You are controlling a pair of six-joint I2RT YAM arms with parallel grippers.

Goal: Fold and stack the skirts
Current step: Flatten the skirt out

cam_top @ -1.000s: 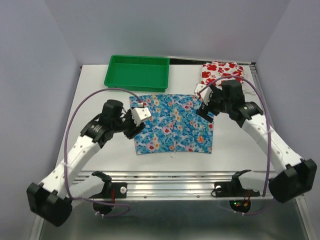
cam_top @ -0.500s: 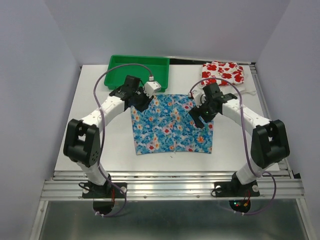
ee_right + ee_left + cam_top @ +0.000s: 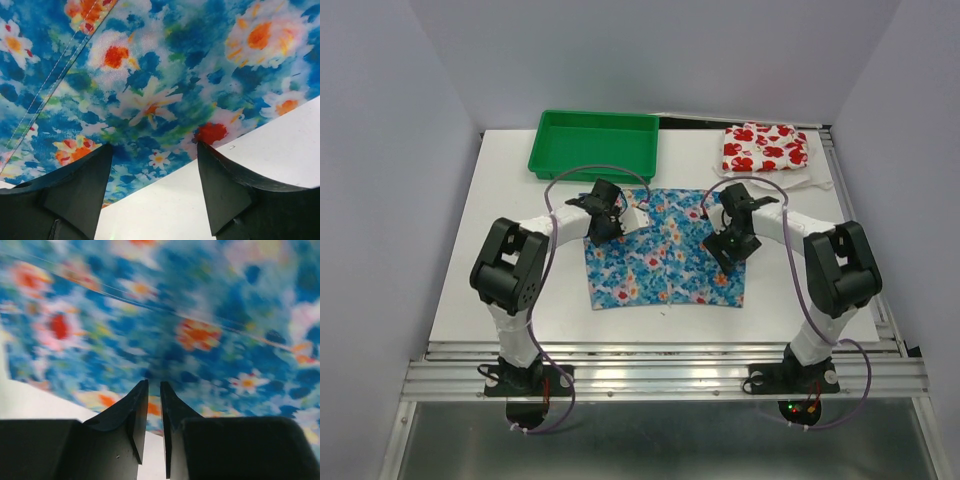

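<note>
The blue skirt [image 3: 665, 268] with small white and orange flowers lies spread flat mid-table. My left gripper [image 3: 612, 228] is down at its left edge. In the left wrist view its jaws [image 3: 154, 382] stand almost together at the cloth's edge [image 3: 200, 300], with only a thin gap and no cloth seen pinched. My right gripper [image 3: 723, 254] is low over the skirt's right edge. In the right wrist view it [image 3: 155, 145] is open, straddling the cloth's edge [image 3: 150, 75]. The white skirt with red flowers [image 3: 765, 147] lies folded at the back right.
A green plastic tray [image 3: 595, 143] stands at the back, left of centre. A white cloth edge [image 3: 817, 182] shows under the red-flowered skirt. Bare white table [image 3: 200, 200] shows beside the blue skirt's edges.
Both arms have swung forward from their raised, pulled-back poses and dropped down onto the blue skirt's middle part, left at the left edge, right at the right side. The skirt has not moved.
</note>
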